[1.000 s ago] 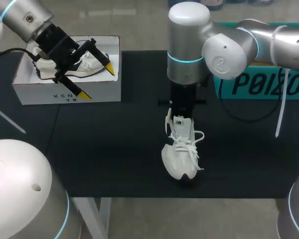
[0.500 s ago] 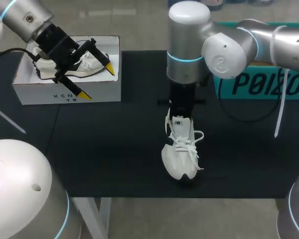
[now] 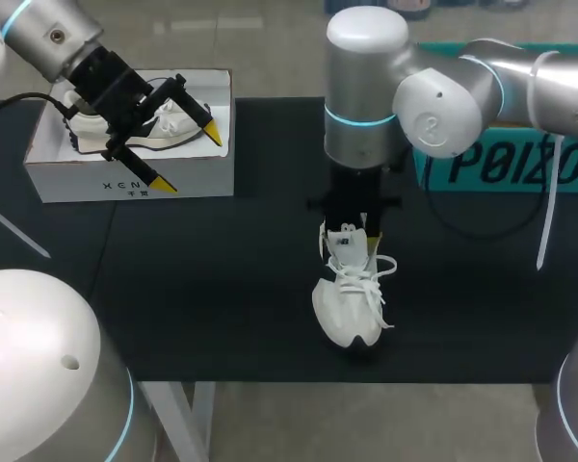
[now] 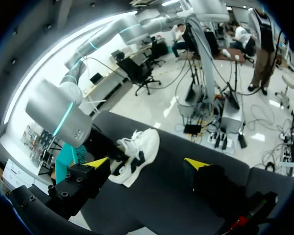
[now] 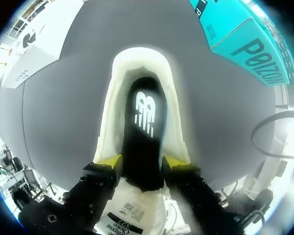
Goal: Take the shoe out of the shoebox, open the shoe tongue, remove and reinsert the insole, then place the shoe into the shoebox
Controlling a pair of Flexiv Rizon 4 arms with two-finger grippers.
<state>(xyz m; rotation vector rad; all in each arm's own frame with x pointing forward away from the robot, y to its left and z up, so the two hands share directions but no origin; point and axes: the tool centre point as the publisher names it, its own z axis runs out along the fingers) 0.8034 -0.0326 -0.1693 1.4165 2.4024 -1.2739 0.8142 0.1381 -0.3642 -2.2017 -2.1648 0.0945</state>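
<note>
Shoe point(image 3: 347, 308) and right gripper point(image 3: 352, 226) met near the middle of the black table point(image 3: 222, 279): the white sneaker stood with its toe toward the near edge and its laces loose, and the right arm came straight down onto its opening. From the right wrist, the gripper point(image 5: 142, 161) was opening at the black insole point(image 5: 144, 132). One yellow tip was at each long edge, and the insole ran from the padded collar of the shoe point(image 5: 108, 127) back between the fingers and over the white tongue point(image 5: 132, 215). A teal box lid point(image 3: 501, 164) lay on the table to the right of the shoe. The white shoebox point(image 3: 125, 178) sat at the far left corner with a second shoe point(image 3: 178, 125) inside it. The left gripper point(image 3: 189, 158) hung above the box's front wall with its fingers spread wide and nothing between them. The left wrist view showed the same gap between its own tips point(image 4: 146, 163), with the shoe point(image 4: 137, 152) well ahead on the table under the right arm.
</note>
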